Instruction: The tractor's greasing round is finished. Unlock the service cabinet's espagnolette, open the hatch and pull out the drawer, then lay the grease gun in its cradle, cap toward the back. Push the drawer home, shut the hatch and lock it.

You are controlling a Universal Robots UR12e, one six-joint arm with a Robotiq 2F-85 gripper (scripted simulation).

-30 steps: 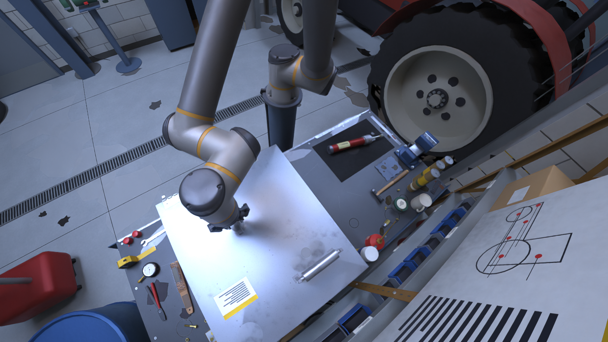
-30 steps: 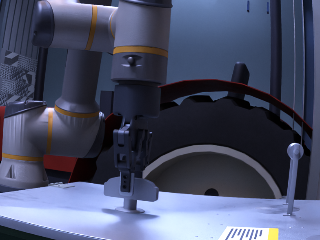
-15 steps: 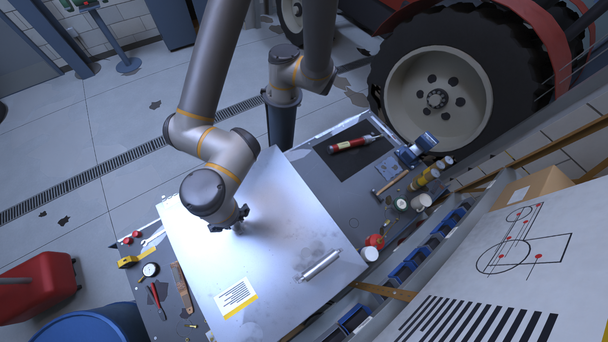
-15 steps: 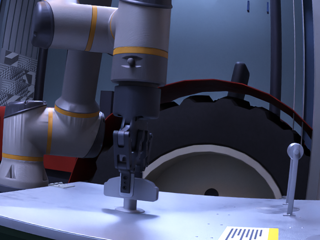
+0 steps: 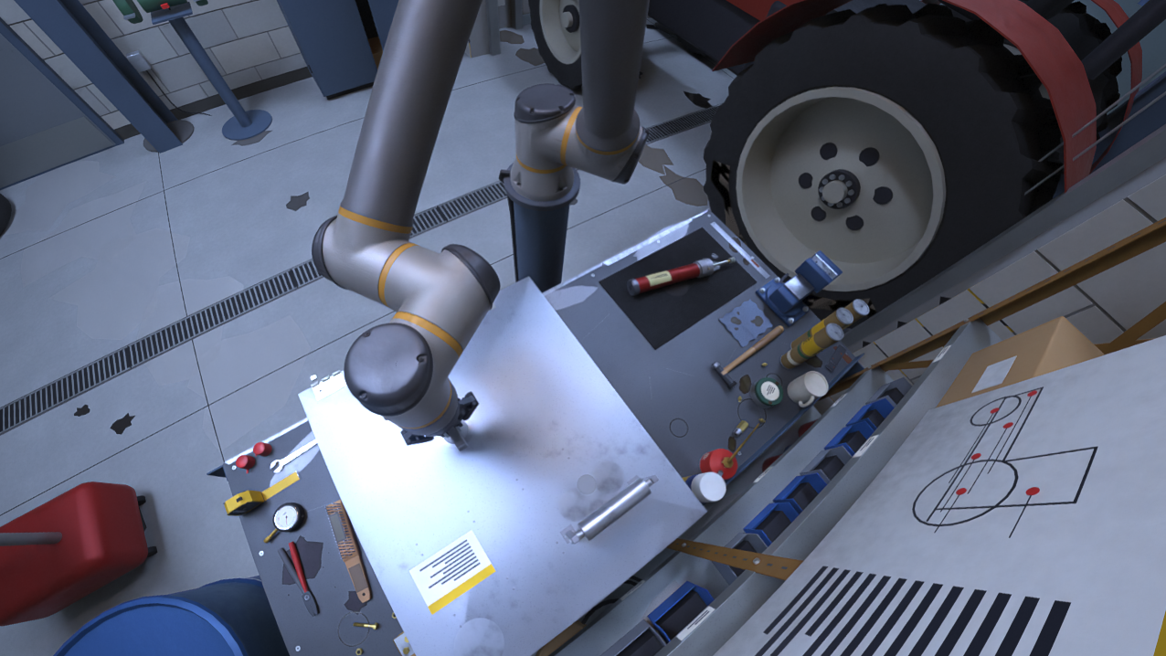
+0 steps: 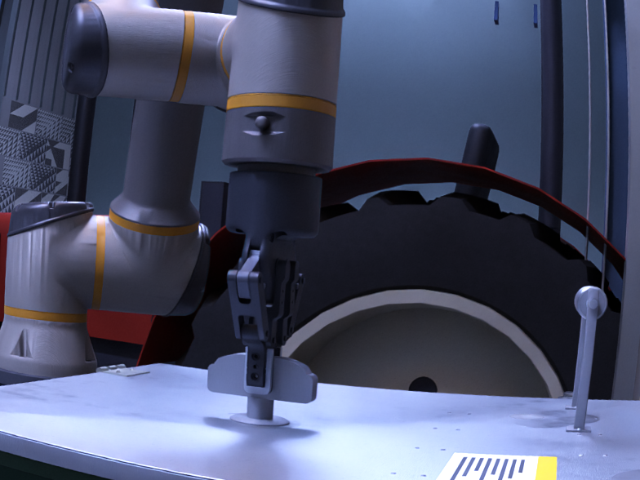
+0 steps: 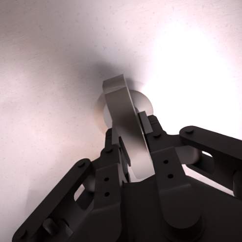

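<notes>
The espagnolette's grey T-handle (image 6: 262, 378) (image 7: 127, 127) stands on a short stem near the hinge side of the cabinet's closed metal hatch (image 5: 497, 465), and my gripper (image 6: 260, 376) (image 7: 132, 137) (image 5: 452, 436) comes straight down on it and is closed across its flat blade. The hatch's bar handle (image 5: 611, 507) lies near the opposite edge, with a striped yellow label (image 5: 452, 569) beside it. The red grease gun (image 5: 677, 276) lies on a black mat on the bench behind the cabinet, far from my gripper.
The tractor's big rear wheel (image 5: 848, 188) stands behind the bench. Hand tools, a mug (image 5: 807, 387), an oil can (image 5: 719, 462) and cartridges (image 5: 823, 330) litter the bench's right side; a rule, gauge and pliers lie left of the hatch. A red canister (image 5: 69, 547) sits on the floor.
</notes>
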